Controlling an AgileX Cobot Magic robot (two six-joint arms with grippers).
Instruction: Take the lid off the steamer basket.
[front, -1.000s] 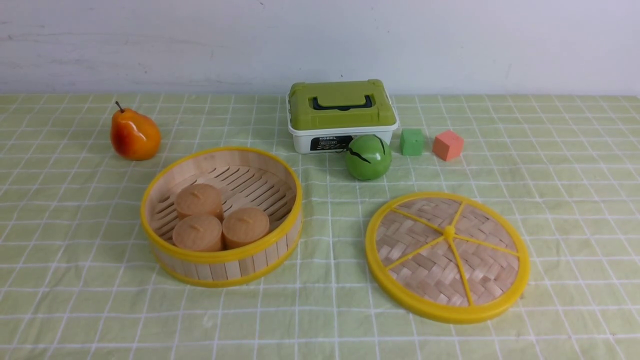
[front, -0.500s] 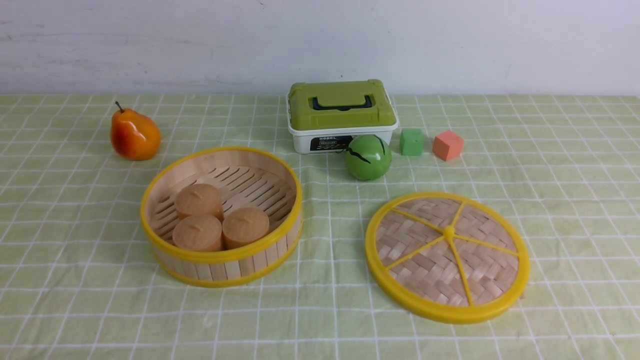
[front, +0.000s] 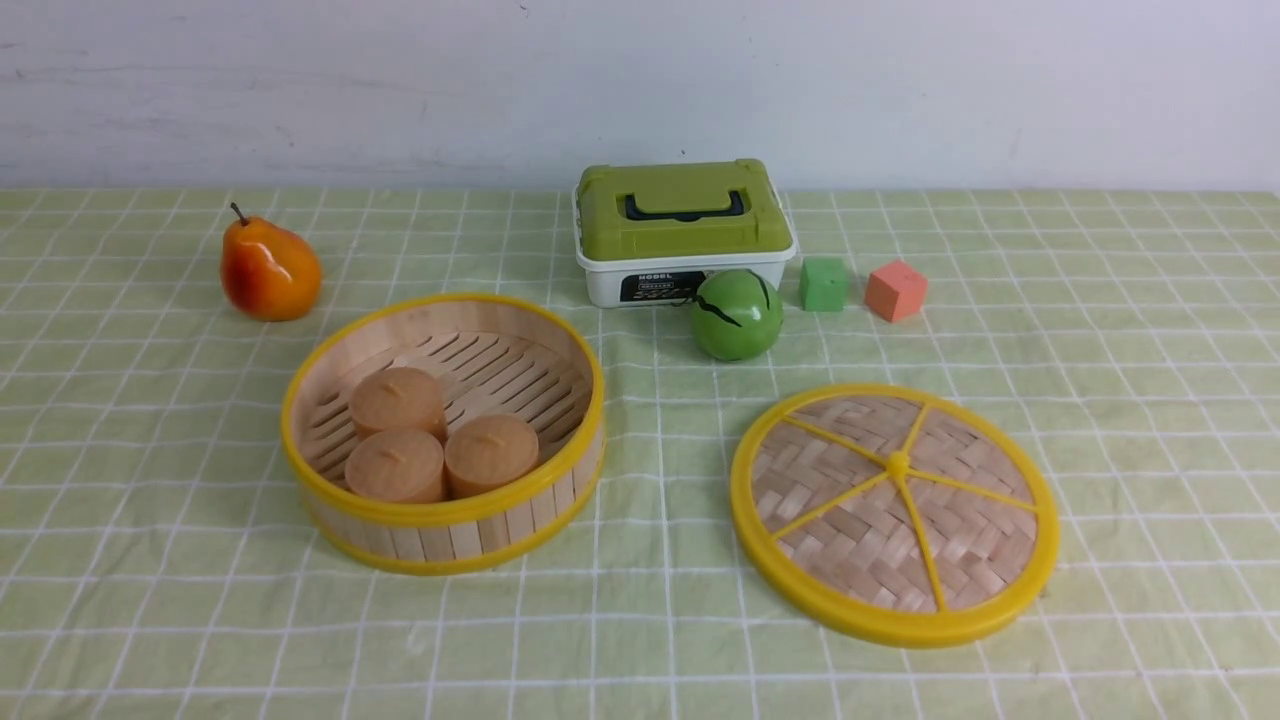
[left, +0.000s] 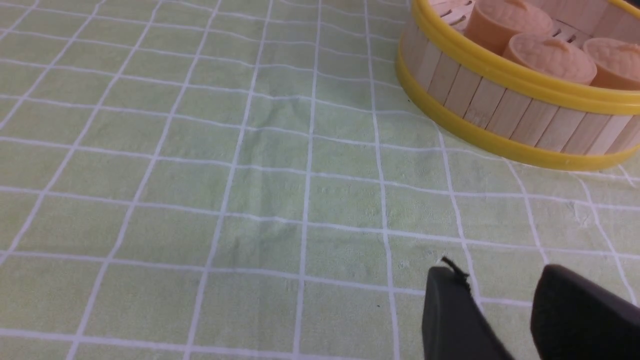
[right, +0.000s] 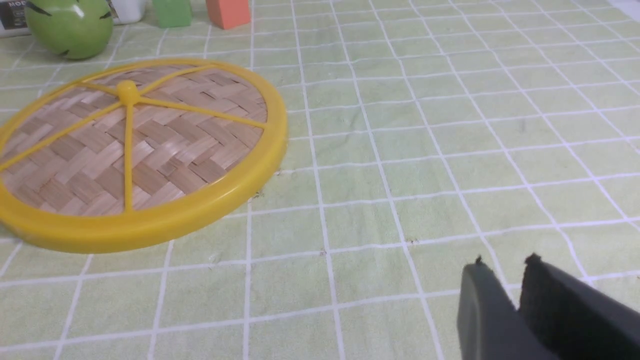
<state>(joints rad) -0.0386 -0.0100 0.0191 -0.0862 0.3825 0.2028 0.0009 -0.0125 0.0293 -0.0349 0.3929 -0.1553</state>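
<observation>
Since the lid (front: 893, 515) already lies flat lower right, well apart from the steamer basket (front: 443, 433) at centre left, I'd just retreat gently; my right gripper (right: 502, 270) is nearly closed, empty

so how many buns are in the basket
3, all in the near-left part of the basket: one bun at the back, one front left, one front right. The basket is open, so none looks hidden.
</observation>
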